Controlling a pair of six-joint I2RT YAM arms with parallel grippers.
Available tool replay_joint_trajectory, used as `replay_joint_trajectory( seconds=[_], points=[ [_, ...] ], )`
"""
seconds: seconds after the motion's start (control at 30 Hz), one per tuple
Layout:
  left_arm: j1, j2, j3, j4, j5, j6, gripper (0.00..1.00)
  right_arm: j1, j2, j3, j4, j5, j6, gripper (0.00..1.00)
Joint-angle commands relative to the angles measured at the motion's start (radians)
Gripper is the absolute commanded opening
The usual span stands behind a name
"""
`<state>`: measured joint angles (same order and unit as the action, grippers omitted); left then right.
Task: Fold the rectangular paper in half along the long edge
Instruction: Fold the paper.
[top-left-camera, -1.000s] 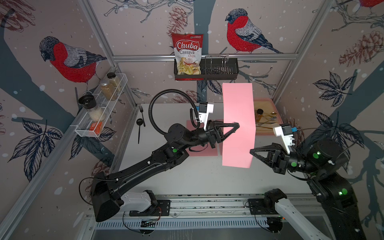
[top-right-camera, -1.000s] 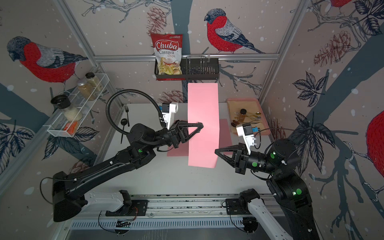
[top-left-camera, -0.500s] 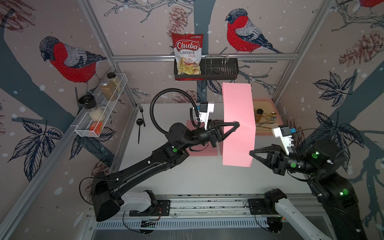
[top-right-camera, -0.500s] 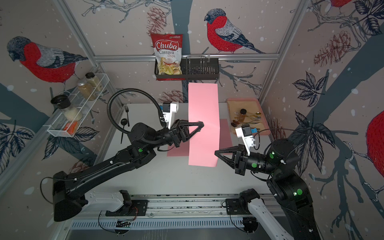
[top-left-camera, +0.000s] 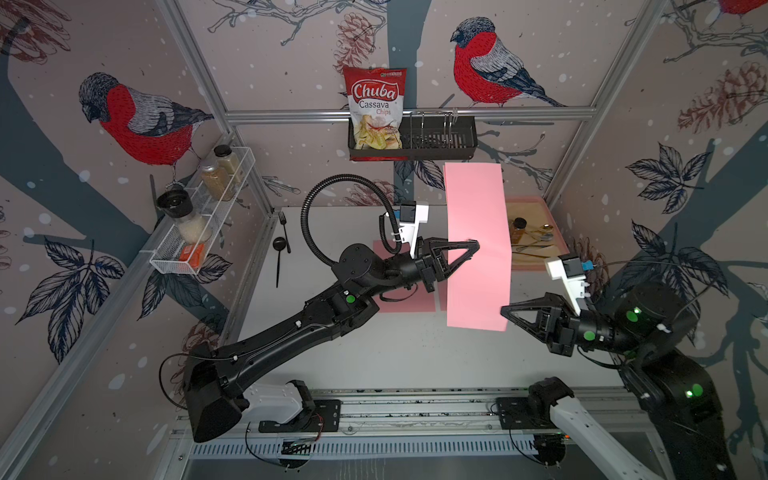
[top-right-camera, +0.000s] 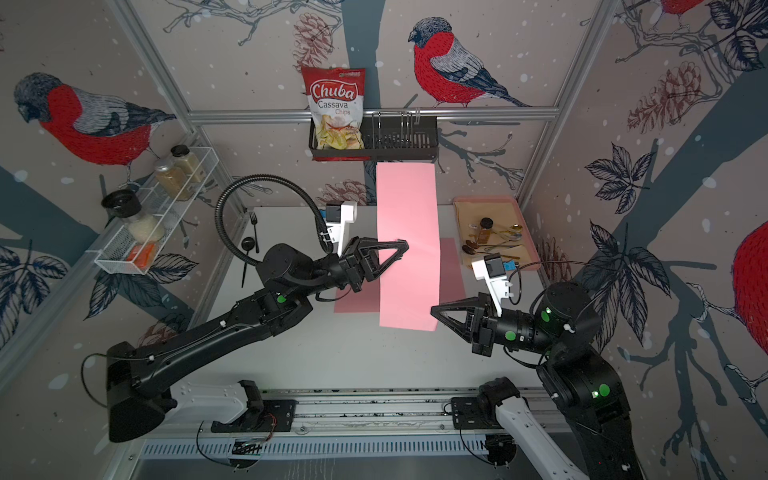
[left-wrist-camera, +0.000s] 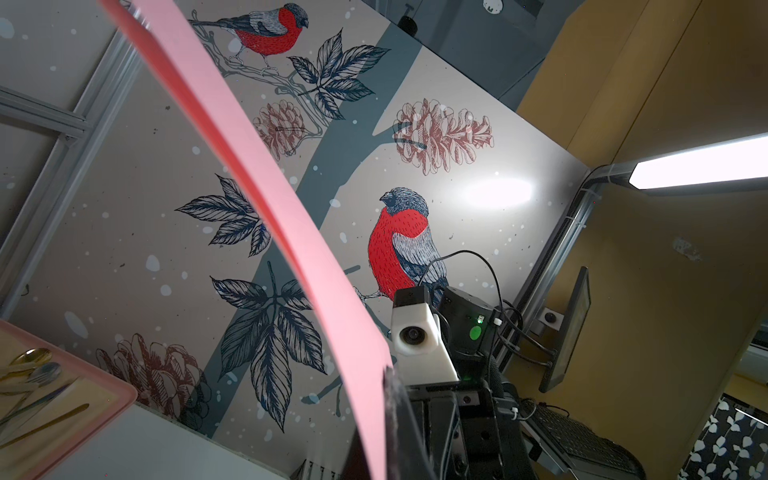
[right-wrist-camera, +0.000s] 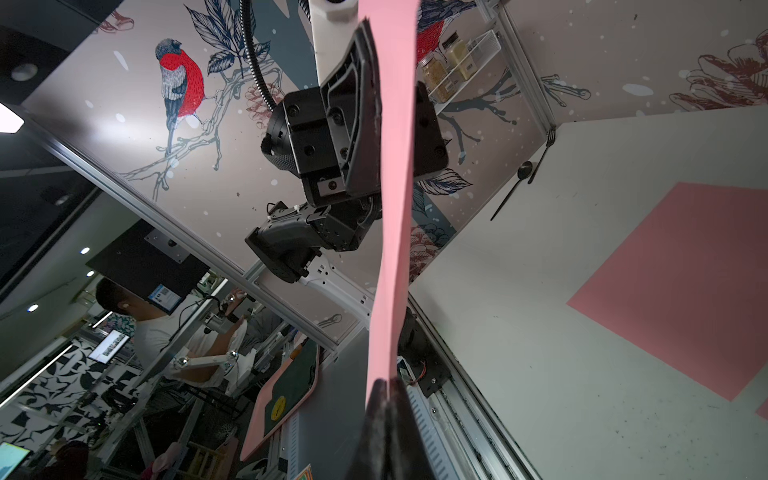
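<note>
A long, narrow pink paper (top-left-camera: 476, 216) (top-right-camera: 409, 208) hangs upright in the air above the table in both top views. My left gripper (top-left-camera: 477, 245) (top-right-camera: 405, 245) is shut on its left long edge, about halfway up. My right gripper (top-left-camera: 503, 309) (top-right-camera: 433, 309) is shut on its lower right corner. In the left wrist view the paper (left-wrist-camera: 291, 232) runs away from the closed left gripper (left-wrist-camera: 388, 374). In the right wrist view the paper (right-wrist-camera: 395, 208) rises edge-on from the closed right gripper (right-wrist-camera: 384, 384) up to the left gripper (right-wrist-camera: 372, 83).
A second pink sheet (top-left-camera: 405, 301) (right-wrist-camera: 685, 282) lies flat on the white table under the held paper. A tray of cutlery (top-left-camera: 536, 253) sits at the back right. A black fork and spoon (top-left-camera: 282, 249) lie at the back left. A wall basket (top-left-camera: 436, 141) holds a chips bag.
Hardly anything: both grippers keep their hold, and the right arm and the paper's lower end have only drifted slightly.
</note>
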<state>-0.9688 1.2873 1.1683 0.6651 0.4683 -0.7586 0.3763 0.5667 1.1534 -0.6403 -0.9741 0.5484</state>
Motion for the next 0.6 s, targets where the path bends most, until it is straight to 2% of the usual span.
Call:
replay_joint_trajectory(
  seconds=[0.0, 0.03, 0.17, 0.2, 0.23, 0.4, 0.47, 0.57],
  points=[
    [-0.001, 0.004, 0.012, 0.016, -0.004, 0.018, 0.00, 0.001, -0.006, 0.005, -0.020, 0.006, -0.010, 0.13],
    [-0.001, 0.004, 0.013, 0.017, -0.006, 0.016, 0.00, 0.001, -0.007, 0.004, -0.027, 0.007, -0.013, 0.13],
    [-0.001, 0.011, 0.018, 0.018, -0.004, 0.018, 0.00, 0.001, -0.014, -0.002, -0.028, 0.001, -0.011, 0.01],
    [-0.001, 0.011, 0.018, 0.018, -0.004, 0.020, 0.00, 0.002, -0.015, -0.001, -0.030, 0.003, -0.009, 0.04],
    [-0.001, 0.010, 0.018, 0.018, -0.005, 0.021, 0.00, 0.001, -0.016, 0.000, -0.036, 0.013, -0.009, 0.11],
    [-0.001, 0.006, 0.015, 0.016, -0.016, 0.028, 0.00, 0.004, -0.022, -0.008, -0.051, 0.015, -0.011, 0.09],
    [-0.001, 0.007, 0.018, 0.014, -0.017, 0.030, 0.00, 0.001, -0.023, -0.007, -0.060, 0.021, -0.010, 0.16],
    [-0.001, 0.010, 0.021, 0.013, -0.014, 0.030, 0.00, 0.003, -0.031, -0.008, -0.062, 0.016, -0.009, 0.03]
  ],
)
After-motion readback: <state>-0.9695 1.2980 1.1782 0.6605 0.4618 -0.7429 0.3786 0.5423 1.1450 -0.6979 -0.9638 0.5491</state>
